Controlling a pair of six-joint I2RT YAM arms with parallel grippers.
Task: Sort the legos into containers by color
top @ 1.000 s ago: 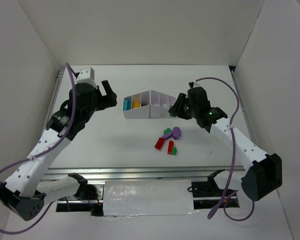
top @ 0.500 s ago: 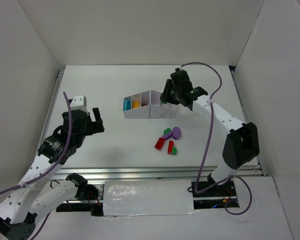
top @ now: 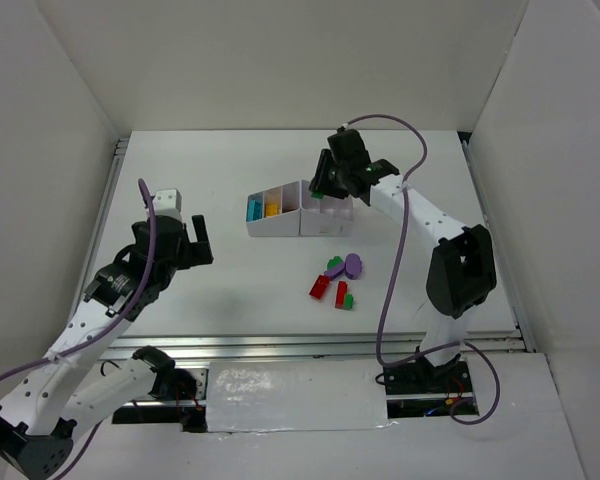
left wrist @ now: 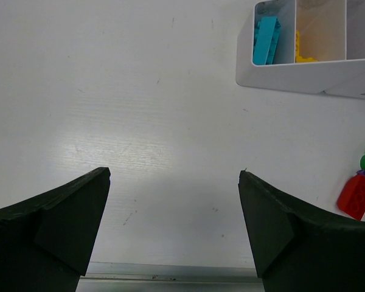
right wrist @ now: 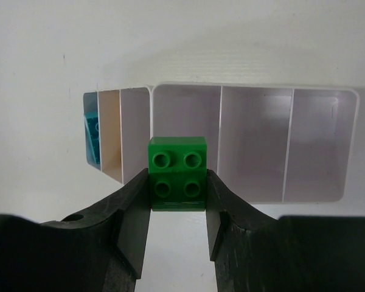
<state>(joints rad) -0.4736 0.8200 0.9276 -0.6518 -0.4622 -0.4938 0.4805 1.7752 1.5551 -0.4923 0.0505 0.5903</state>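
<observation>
My right gripper [right wrist: 177, 182] is shut on a green lego [right wrist: 177, 173], held studs toward the camera above the white containers tray [right wrist: 255, 97], over a compartment near its middle. In the top view the right gripper [top: 324, 190] hangs over the tray's [top: 280, 226] right part. A light blue lego [left wrist: 266, 39] and a yellow one [left wrist: 301, 56] lie in the leftmost compartments. Loose legos lie in front of the tray: purple [top: 353, 264], green [top: 333, 265], red [top: 320, 287], and red with green [top: 344, 296]. My left gripper [left wrist: 173, 176] is open and holds nothing, off to the left of the tray.
White walls enclose the table on three sides. A metal rail [top: 310, 345] runs along the near edge. The right arm's purple cable [top: 400, 240] loops above the table's right half.
The right arm swung left from beside the tray's right end to over it, keeping the green lego. The left arm drew back from the tray toward the near left.
</observation>
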